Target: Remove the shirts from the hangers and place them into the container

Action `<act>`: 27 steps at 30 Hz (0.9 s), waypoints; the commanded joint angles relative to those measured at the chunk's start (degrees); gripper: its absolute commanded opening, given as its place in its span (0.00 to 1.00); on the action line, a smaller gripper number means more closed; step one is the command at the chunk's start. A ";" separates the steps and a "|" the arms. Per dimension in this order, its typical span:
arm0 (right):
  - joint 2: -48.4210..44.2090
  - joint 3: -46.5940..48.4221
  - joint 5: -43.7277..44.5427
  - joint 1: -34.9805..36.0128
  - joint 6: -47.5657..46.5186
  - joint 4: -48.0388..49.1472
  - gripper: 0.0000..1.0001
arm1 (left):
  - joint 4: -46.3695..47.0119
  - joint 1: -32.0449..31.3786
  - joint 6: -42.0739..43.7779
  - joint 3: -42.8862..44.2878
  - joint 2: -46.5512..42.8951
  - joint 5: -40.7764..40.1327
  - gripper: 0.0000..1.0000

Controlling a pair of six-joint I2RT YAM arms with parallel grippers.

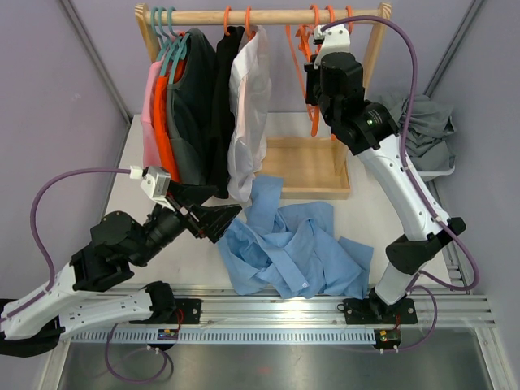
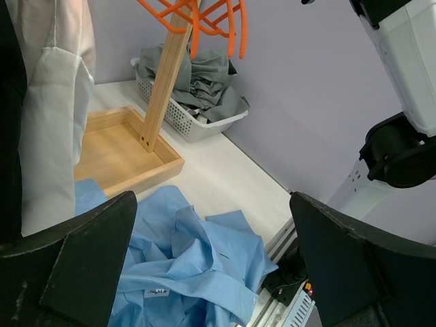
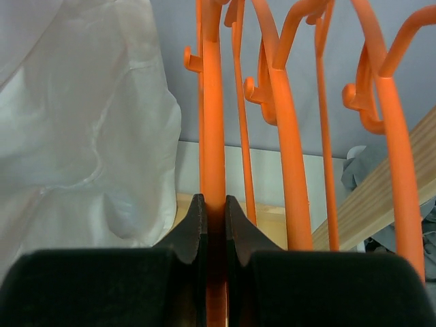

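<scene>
Right wrist: hanger (image 3: pixel 212 122) inside the hand (image 3: pixel 215 206)

Loose shirt (image 1: pixel 292 248) on table (image 1: pixel 366 215) before rack base (image 1: pixel 309 166), container (image 2: pixel 174 119) right of it, hung shirts (image 1: pixel 203 114) on rail's (image 1: pixel 268 16) left

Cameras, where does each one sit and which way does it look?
Top external: above and behind, looking down on the rack and light blue shirt; left arm and right arm show.
Left wrist: high, facing over that shirt to the basket; left gripper open.
Right wrist: up among the hangers; right gripper shut on an orange hanger.
Both wrists see the white shirt.
</scene>
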 commanded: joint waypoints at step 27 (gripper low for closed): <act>-37.88 -57.06 -14.09 19.17 20.31 2.85 0.99 | 0.56 -0.18 -0.48 -0.19 2.30 -2.43 0.99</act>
